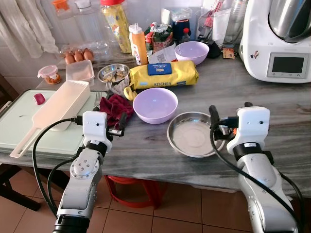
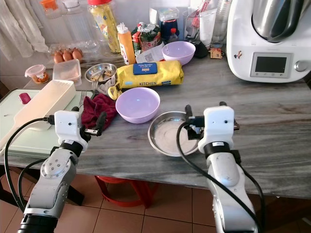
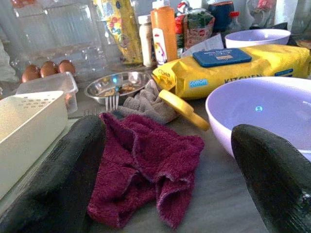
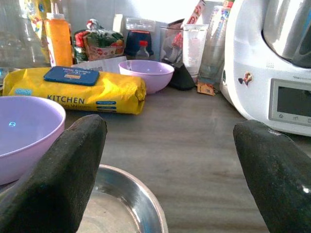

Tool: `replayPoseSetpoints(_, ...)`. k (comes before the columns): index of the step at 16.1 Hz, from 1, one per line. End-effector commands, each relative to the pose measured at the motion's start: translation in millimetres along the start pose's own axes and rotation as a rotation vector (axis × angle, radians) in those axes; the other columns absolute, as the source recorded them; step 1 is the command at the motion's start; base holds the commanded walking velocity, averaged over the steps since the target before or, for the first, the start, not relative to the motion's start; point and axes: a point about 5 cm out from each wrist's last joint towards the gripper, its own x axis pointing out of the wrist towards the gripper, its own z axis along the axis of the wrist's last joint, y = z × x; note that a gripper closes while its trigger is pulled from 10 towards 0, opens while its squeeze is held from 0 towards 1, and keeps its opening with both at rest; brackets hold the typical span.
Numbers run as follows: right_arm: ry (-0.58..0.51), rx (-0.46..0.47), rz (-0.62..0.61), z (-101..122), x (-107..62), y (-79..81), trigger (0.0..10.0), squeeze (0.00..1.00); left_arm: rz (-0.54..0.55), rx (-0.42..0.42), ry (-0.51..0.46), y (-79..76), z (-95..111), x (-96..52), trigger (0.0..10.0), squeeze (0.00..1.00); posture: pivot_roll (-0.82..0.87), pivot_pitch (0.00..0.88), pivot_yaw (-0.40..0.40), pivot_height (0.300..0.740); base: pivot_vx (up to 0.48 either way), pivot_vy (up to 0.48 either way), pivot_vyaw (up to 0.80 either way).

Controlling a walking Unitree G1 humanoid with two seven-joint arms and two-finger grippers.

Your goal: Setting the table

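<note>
Since nothing is laid out yet, I judge the job barely begun: my left gripper [image 1: 119, 127] hangs released over the maroon cloth [image 1: 114, 108], the lilac bowl [image 1: 155, 104] waits mid-table (untouched), and my right gripper [image 1: 228, 114] is spread above the steel dish [image 1: 193, 137].

At the upper right stands a white kitchen appliance with a small screen [image 1: 281, 41]. A yellow pack of kitchen wipes [image 1: 163, 74] lies at centre top, an orange squeeze bottle [image 1: 139, 44] behind it; brown eggs [image 1: 78, 56] sit upper left.
</note>
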Motion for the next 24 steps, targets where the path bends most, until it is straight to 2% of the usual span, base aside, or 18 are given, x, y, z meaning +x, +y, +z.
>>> replayPoseSetpoints(1, -0.003, 0.017, 0.003, 1.5, 1.7, 1.9, 10.0, 0.0, 0.001, -0.005, 0.028, 3.9, -3.9, -0.1, 10.0, 0.0, -0.15, 0.064, 0.102, 0.74, 0.0, 0.0, -0.74)
replayPoseSetpoints(3, -0.001, 0.021, 0.005, 1.2, 2.2, 3.3, 10.0, 0.0, 0.003, 0.005, 0.032, 4.8, -4.1, -1.2, 10.0, 0.0, -0.15, 0.069, 0.105, 0.74, 0.0, 0.0, -0.58)
replayPoseSetpoints(14, 0.008, 0.028, -0.004, -1.2, 0.7, 3.7, 10.0, 0.0, -0.007, 0.045, 0.062, 1.8, -2.4, 1.3, 10.0, 0.0, -0.15, 0.085, 0.119, 0.74, 0.0, 0.0, 0.0)
replayPoseSetpoints(24, 0.011, 0.029, -0.006, -2.0, 3.9, 0.3, 10.0, 0.0, -0.02, 0.049, 0.073, -0.2, -3.2, 1.3, 10.0, 0.0, -0.15, 0.073, 0.114, 0.74, -0.283, 0.0, 0.0)
